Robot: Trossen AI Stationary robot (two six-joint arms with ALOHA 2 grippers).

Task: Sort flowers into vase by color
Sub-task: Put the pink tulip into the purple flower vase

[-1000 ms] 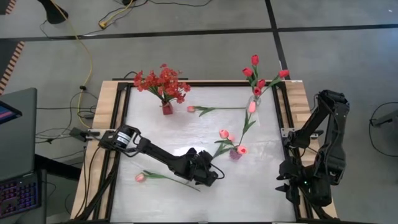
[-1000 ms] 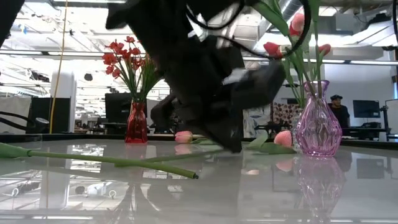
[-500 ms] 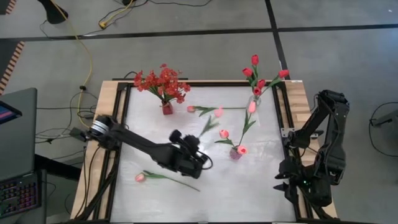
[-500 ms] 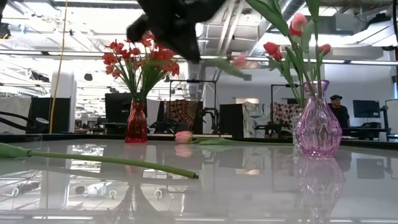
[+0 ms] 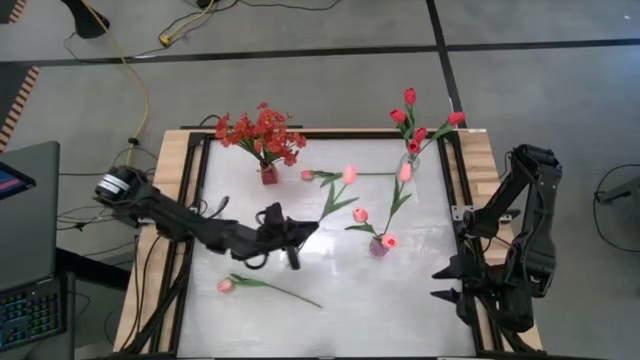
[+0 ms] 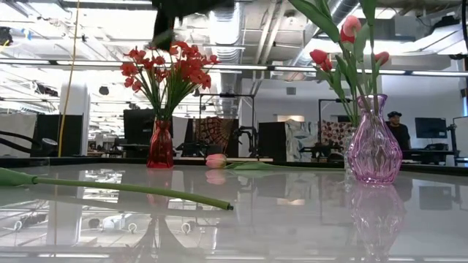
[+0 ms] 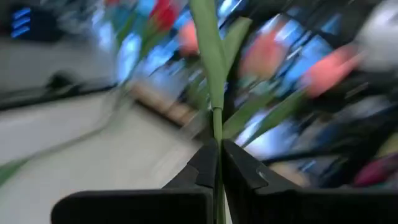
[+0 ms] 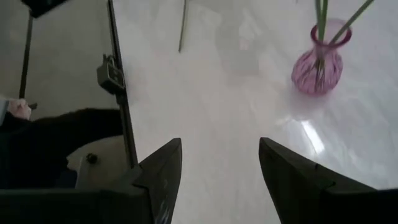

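Note:
My left gripper (image 5: 296,238) hangs over the middle of the table, shut on a pink tulip (image 5: 349,174) with a leafy green stem (image 7: 214,93). A second pink tulip (image 5: 226,285) lies flat near the front left, a third (image 5: 308,175) lies at the back. Red blossom sprays stand in a red vase (image 5: 268,174), red tulips in a clear vase (image 5: 408,165), and pink tulips in a purple vase (image 5: 378,246). At the right edge my right gripper (image 8: 221,168) is open, with nothing between its fingers. My left gripper pinches the tulip's stem near its middle between the two fingertips. The fingers lie about level and point toward the table's far right. The stem slants on beyond them to the blossom, and the whole flower is lifted clear of the table.
The table's black frame (image 5: 190,210) runs along both sides. Bare white tabletop (image 5: 400,300) lies at the front right between the two grippers. A person stands in the room far behind the purple vase (image 6: 395,128).
My left gripper has risen from the tabletop, drawn back toward the left and far edges, and tipped from pointing down to about level. The pink tulip has gone with it, lifted clear, its blossom swung toward the far edge. My right gripper has turned a little in place.

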